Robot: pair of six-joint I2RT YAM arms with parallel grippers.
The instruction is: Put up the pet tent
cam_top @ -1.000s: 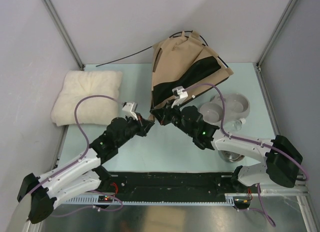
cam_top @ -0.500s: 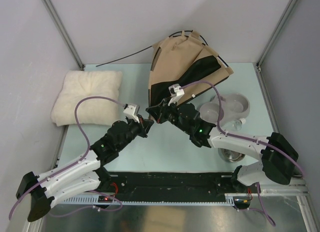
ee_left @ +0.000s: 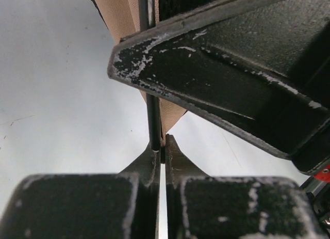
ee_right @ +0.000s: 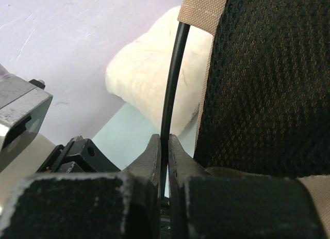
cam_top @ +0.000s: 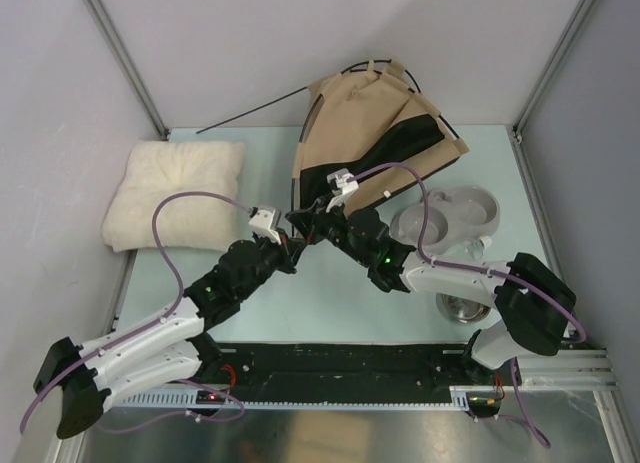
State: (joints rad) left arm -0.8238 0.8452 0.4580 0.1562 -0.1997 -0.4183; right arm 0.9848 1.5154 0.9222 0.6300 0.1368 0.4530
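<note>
The left gripper (ee_left: 161, 151) and right gripper (ee_right: 164, 146) both pinch the thin dark pole (ee_right: 172, 79) at the pet tent's (cam_top: 370, 133) near-left corner, its length leading away from them (tent slumped at the far middle of the table (cam_top: 340, 303)).

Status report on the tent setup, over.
Left gripper and right gripper shut on tent pole. Pet tent lopsided, not standing. Double bowl beside it.
</note>
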